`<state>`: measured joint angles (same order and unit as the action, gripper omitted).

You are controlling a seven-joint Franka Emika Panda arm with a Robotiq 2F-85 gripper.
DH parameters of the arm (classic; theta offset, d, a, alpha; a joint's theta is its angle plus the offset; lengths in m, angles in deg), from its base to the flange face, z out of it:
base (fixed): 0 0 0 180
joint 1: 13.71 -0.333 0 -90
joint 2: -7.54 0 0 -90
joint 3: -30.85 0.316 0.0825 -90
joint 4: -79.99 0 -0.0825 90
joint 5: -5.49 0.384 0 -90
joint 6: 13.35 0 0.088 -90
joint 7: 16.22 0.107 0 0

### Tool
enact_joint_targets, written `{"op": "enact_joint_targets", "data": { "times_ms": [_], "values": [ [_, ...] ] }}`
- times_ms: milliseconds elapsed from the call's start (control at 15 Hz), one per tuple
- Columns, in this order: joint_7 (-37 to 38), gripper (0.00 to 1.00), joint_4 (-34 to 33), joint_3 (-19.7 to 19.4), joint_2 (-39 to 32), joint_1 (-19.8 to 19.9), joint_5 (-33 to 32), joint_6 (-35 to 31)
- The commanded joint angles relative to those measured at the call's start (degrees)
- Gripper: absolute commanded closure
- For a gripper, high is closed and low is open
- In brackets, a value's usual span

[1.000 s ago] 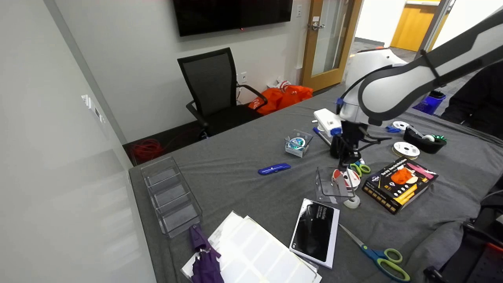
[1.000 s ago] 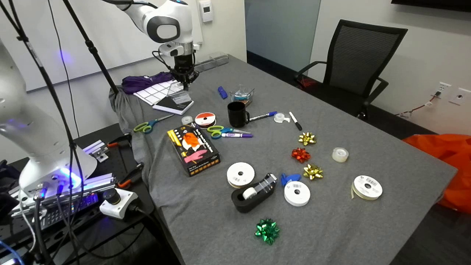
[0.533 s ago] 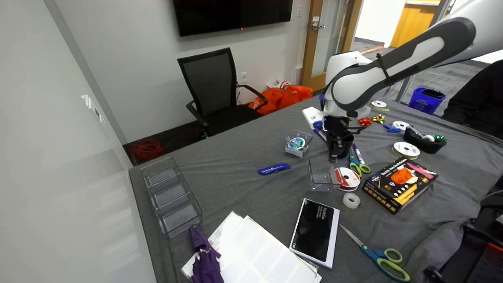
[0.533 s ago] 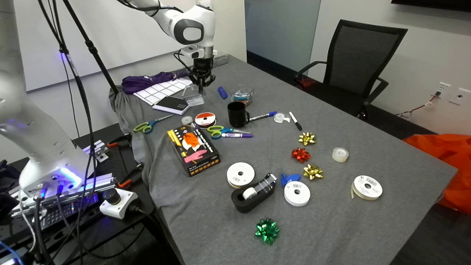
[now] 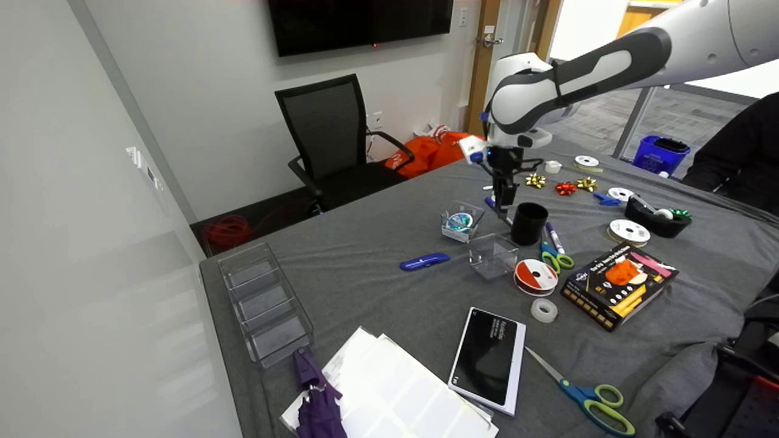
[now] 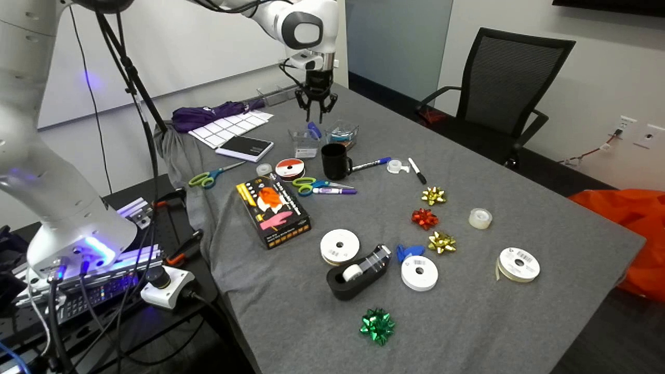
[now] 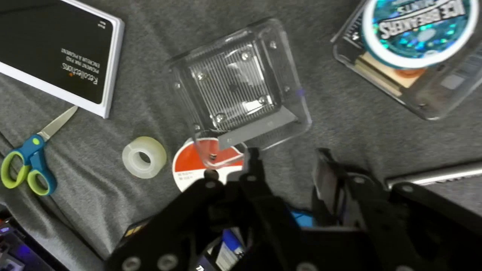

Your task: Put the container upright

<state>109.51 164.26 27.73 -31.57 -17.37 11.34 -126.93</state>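
From the left in an exterior view, a clear tray (image 5: 268, 304) with compartments lies at the edge of the desk (image 5: 359, 292). A purple bundle (image 5: 319, 395) lies at its lower end, against some white sheets (image 5: 395, 395). Next is a slim blue object (image 5: 425, 261), flat, then a clear bin (image 5: 456, 236) with mints (image 5: 459, 221) inside. The ink pad (image 5: 489, 359) lies flat by the sheets.

Near the bin stands the container (image 7: 241, 90), clear and square, on its base with its mouth up. In the wrist view a rim corner overlaps the red spool (image 5: 540, 284); I cannot tell whether they touch. The gripper (image 7: 288, 152) hangs above the desk, apart from the container, its jaws parted with a plain gap between the tips.

Further right come the black mug (image 5: 529, 224), upright, a tape roll (image 5: 535, 313), and scissors (image 5: 565, 261) beside a purple marker (image 5: 555, 237). Then a black box (image 5: 619, 286) lies flat, a white spool (image 5: 636, 234) near it, and last a tape dispenser (image 5: 666, 226).
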Motion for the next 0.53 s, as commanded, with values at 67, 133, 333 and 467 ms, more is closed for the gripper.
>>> {"op": "enact_joint_targets", "data": {
  "times_ms": [67,133,333,467],
  "values": [
    [-8.4,0.2,-17.8,-0.7,-7.5,3.2,-0.7,6.4],
    [-12.0,0.14,-21.0,-0.7,-8.3,4.1,-1.1,5.9],
    [-17.0,0.0,-5.4,-0.3,0.4,0.6,-2.4,-6.4],
    [-20.5,0.0,-0.6,0.2,2.4,-0.7,-3.2,-12.1]
  ]
}}
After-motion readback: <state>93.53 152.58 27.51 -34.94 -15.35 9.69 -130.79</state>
